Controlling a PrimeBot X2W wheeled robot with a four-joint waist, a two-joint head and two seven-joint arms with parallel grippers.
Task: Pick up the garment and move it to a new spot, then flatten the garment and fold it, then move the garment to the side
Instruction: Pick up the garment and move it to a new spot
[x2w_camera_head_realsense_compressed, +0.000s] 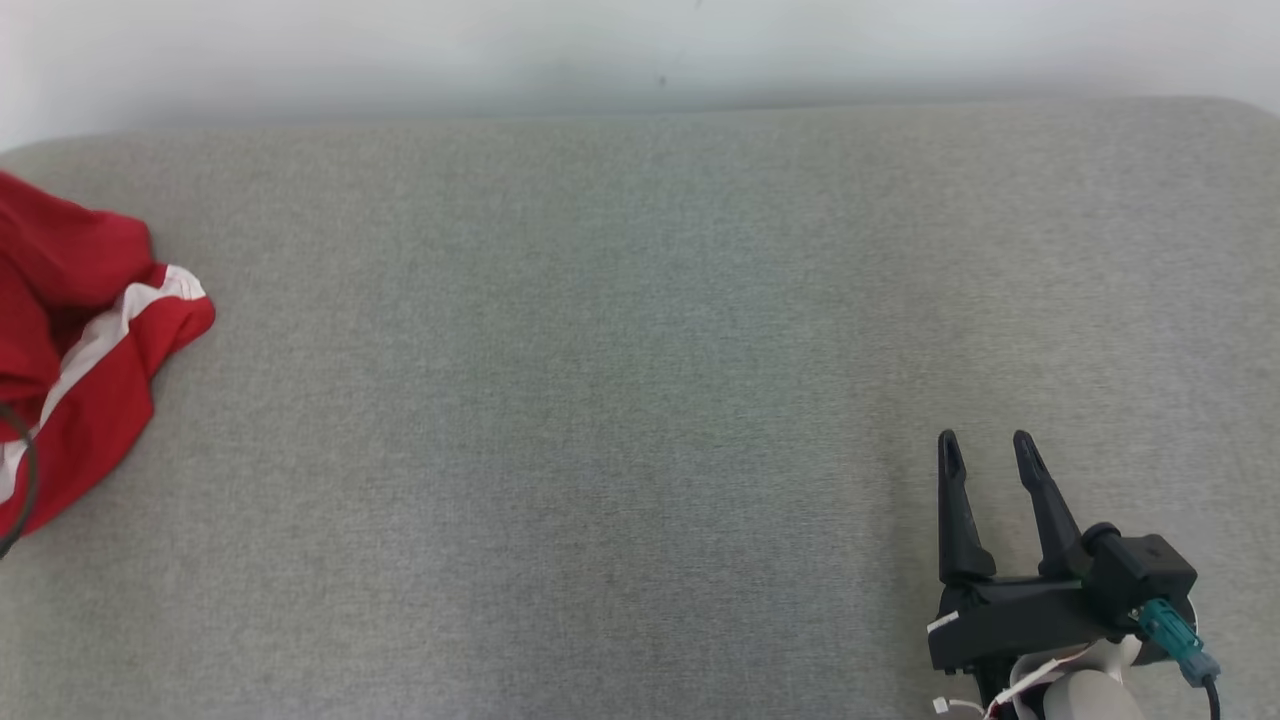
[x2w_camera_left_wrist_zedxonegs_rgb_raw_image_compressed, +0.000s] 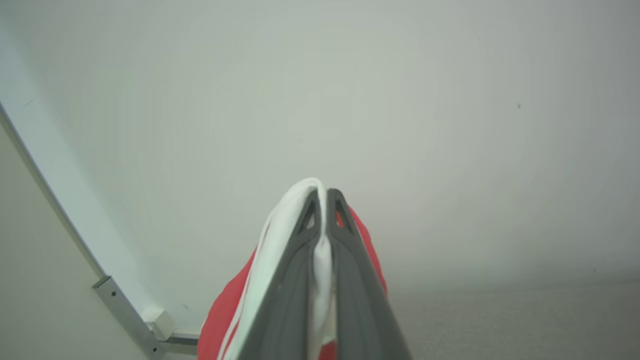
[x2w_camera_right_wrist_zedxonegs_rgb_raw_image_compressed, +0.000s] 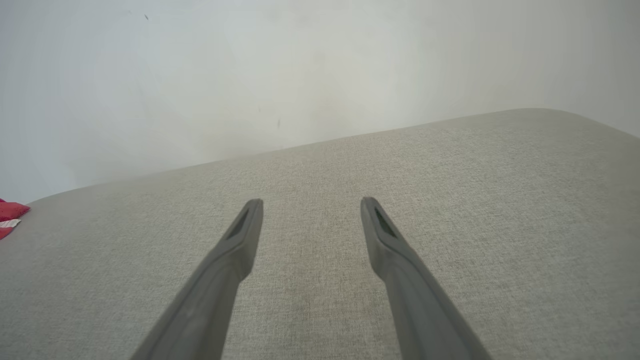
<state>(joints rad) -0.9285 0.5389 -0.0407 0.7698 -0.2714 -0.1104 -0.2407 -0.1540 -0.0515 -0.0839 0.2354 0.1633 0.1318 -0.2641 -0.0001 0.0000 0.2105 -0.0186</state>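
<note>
Head view, far left of the frame: the garment (x2w_camera_head_realsense_compressed: 90, 340) is a crumpled red bunch with a white stripe running through it. It sits at the left edge of the grey cloth-covered desk (x2w_camera_head_realsense_compressed: 600, 400) and is partly cut off by the picture's border, so I cannot tell whether its lower folds rest on the cloth or hang just above it. In the left wrist view the left tool (x2w_camera_left_wrist_zedxonegs_rgb_raw_image_compressed: 323, 192) is clamped on a narrow fold of the white band close to its tips, with red cloth spilling down on both sides of the fingers. That looks like a slim hold. If the bunch drags on the rough desk covering during the carry, the band may slide out of the pinch. It may also tuck under itself and be harder to flatten. Dropped this near the left edge, it could go over the side. At the lower right of the head view the right tool (x2w_camera_head_realsense_compressed: 985, 440) hovers over bare cloth with its fingers apart and nothing between them, well apart from the garment and too far off to catch a slip.
</note>
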